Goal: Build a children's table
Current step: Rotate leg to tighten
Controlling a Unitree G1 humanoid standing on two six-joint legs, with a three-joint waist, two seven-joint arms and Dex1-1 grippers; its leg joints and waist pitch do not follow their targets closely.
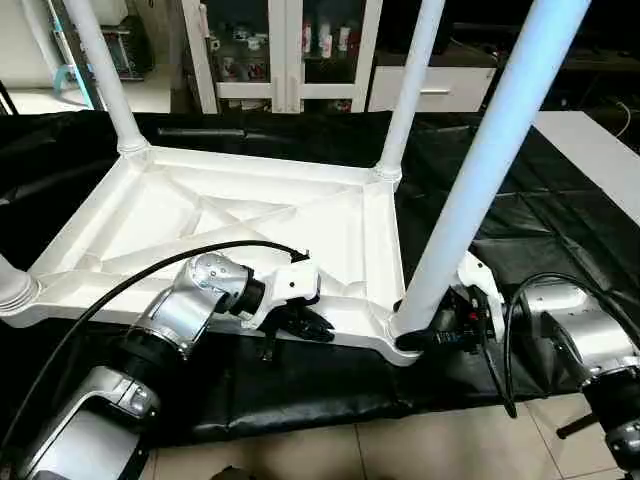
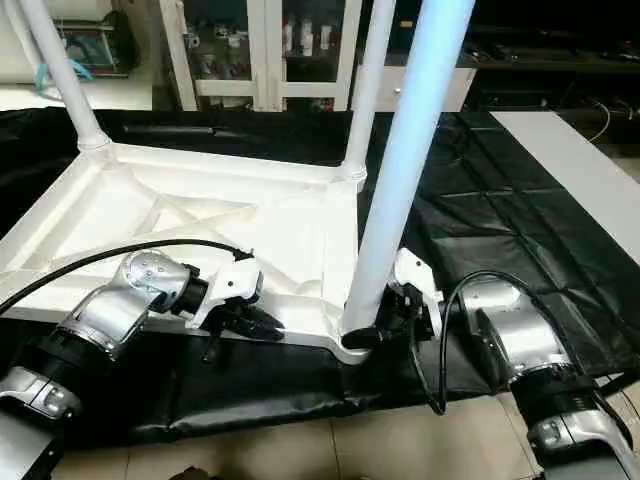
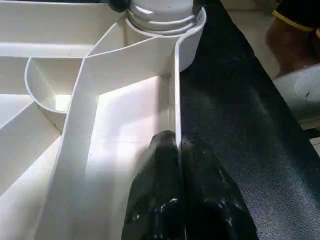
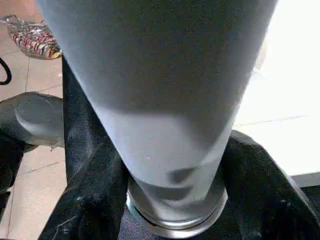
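The white table top (image 1: 180, 215) lies upside down on the black cloth, its X-ribbed underside facing up. White tube legs stand in its corner sockets: far left (image 1: 100, 70), far right (image 1: 410, 90), near right (image 1: 490, 170), and the base of one at near left (image 1: 10, 288). My left gripper (image 1: 312, 328) is shut on the top's near rim (image 3: 176, 100), one black finger (image 3: 160, 190) on each side of the wall. My right gripper (image 1: 440, 335) is shut around the base of the near-right leg (image 4: 165, 100), with its fingers (image 4: 90, 200) pressed against both sides.
The black-cloth work table (image 1: 540, 230) ends just in front of my arms, with tiled floor (image 1: 400, 450) beyond its near edge. A white surface (image 1: 600, 150) lies at the right. White cabinets (image 1: 290, 50) stand behind. Black cables (image 1: 510, 340) loop by both wrists.
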